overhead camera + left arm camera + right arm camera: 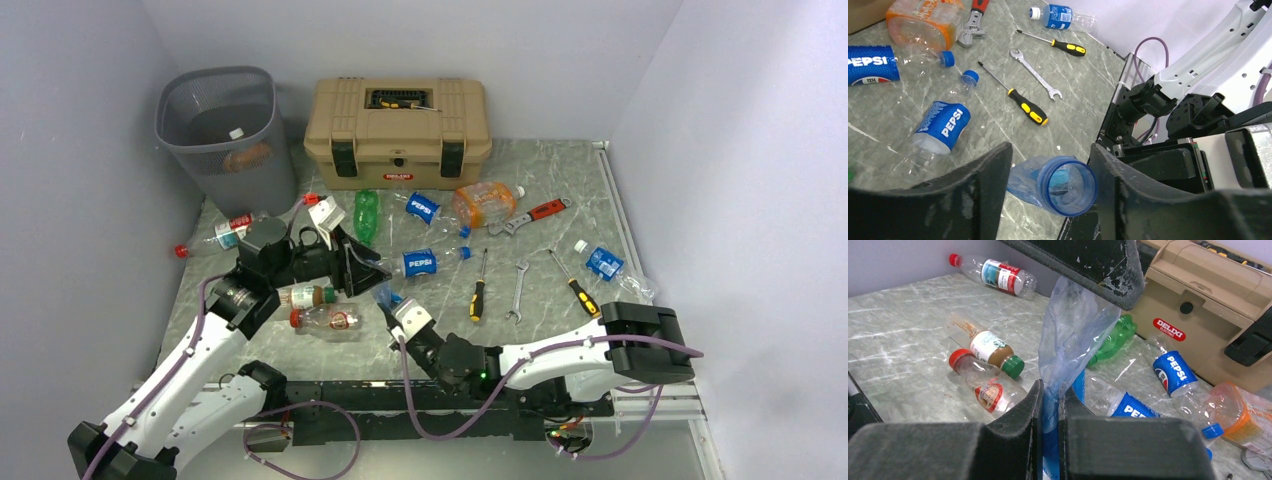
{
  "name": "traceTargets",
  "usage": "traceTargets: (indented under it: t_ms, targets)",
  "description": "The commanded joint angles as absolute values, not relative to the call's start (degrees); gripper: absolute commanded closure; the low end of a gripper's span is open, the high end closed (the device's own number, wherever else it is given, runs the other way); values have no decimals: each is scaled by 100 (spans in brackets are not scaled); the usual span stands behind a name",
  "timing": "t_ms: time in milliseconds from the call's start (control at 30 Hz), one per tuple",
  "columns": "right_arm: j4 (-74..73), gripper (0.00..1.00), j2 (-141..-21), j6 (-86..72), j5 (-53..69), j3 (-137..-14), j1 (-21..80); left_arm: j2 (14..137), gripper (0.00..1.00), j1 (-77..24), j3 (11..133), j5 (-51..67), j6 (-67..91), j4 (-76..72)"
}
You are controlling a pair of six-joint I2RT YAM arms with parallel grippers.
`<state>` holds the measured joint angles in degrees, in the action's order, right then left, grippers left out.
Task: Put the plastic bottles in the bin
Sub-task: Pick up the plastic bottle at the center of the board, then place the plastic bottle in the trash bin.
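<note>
One crushed bottle (1073,325) hangs between two claws
Clenched on one end of the crushed bottle, the right claw (1050,405) holds it up between the spread, released fingers of the left claw (1050,160). Should the right let go before the left closes, or the left pinch only thin crumpled plastic, the bottle could slip to the tabletop (600,200); the bin (235,180) stands well beyond the left claw.
</note>
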<state>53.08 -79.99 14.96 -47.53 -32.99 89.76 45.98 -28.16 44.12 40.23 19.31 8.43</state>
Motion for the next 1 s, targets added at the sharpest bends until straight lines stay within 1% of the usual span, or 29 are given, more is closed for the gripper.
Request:
traceTargets:
  t_ms: [0,67,100,133,200,233,367,400,433,500,533,567,633,733,867,967]
  targets:
    - [5871,100,-7969,1568,-4880,-3516,9022,4588,33,-2794,4597,4135,1937,658]
    - [5998,100,-7967,1598,-4910,-3499,9018,4595,34,-2793,4597,4132,1934,659]
    - [6025,100,-7965,1585,-4913,-3498,9018,4604,37,-2795,4597,4127,1927,667]
    - [6029,100,-7962,1570,-4909,-3506,9024,4614,41,-2793,4597,4128,1925,668]
    - [6030,100,-7962,1507,-4895,-3519,9018,4648,56,-2794,4608,4131,1917,682]
    - [6050,100,-7975,1477,-4888,-3524,9019,4676,67,-2795,4628,4141,1916,714]
    - [5970,100,-8018,1429,-4874,-3577,9034,4737,99,-2796,4658,4167,1903,713]
    - [5849,100,-8021,1395,-4882,-3607,9030,4722,100,-2803,4664,4102,1900,739]
    - [5706,92,-8012,1349,-4889,-3653,9034,4709,100,-2803,4660,4051,1881,756]
    - [5315,48,-7909,1221,-4816,-3716,9029,4648,100,-2803,4665,3858,1849,838]
    - [5119,12,-7811,1145,-4750,-3719,9042,4611,100,-2797,4673,3722,1827,888]
    - [4845,2,-7691,1008,-4680,-3740,9049,4574,100,-2803,4680,3487,1798,957]
    - [3779,0,-7260,408,-4311,-3935,9047,4473,100,-2804,4708,3040,1753,1095]
    - [2864,0,-6551,22,-3906,-4014,9052,4365,100,-2795,4888,2070,1709,1227]
    - [2292,0,-5662,-276,-4136,-3797,9047,4654,100,-2795,6246,990,1318,1957]
    - [2438,0,-5217,-345,-4554,-3313,9039,5079,100,-2795,7307,69,828,2315]
